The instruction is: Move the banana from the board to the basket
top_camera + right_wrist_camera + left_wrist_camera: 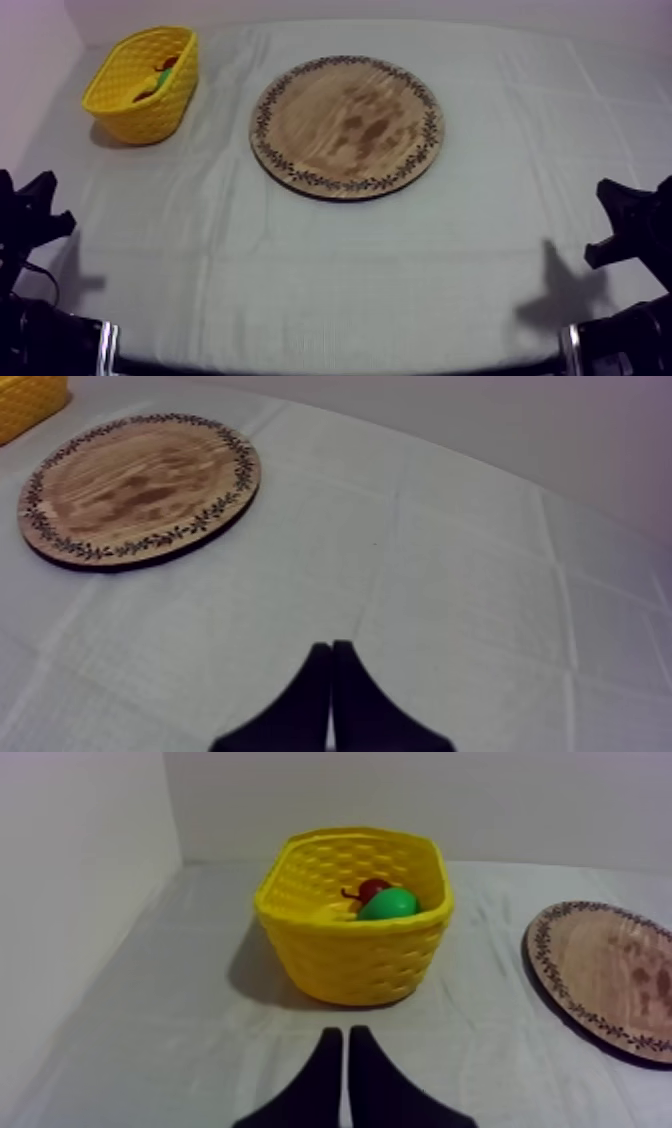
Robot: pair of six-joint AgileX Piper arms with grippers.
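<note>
- Board (347, 125) mid-table, bare: wood grain and patterned rim, no fruit on it.
- Basket (150, 115) far left on the cloth (330, 290), well apart from the board.
- Inside the basket, left wrist view: green fruit (388, 904), prob. the pear, w/ small red fruit (374, 887) touching it just behind.
- Banana: not on the board. Pale yellow patch (333, 912) beside the pear could be it, but yellow on yellow, can't tell for sure.
- Left gripper (345, 1037): fingers together, narrow wedge, nothing between them. Sits raised on its side, pointing at the basket wall, near but not touching.
- Right gripper (331, 648): fingers together too, nothing held, over bare cloth w/ the board well ahead.
- My read: the banana's place on the board is vacated and both arms are parked, so the job looks done or close to it.
- Handling, judged as toy fruit: prob. light, hollow, stiff, w/ a smooth skin that could slip.
- Best hold, I'd say: across the thick middle, fingers square to the curve. The ends taper, so a pinch there may squirt it out.
- If it does lie in the basket, it's prob. nestled against the pear and the woven wall, w/ little room for fingers, so better left alone.
</note>
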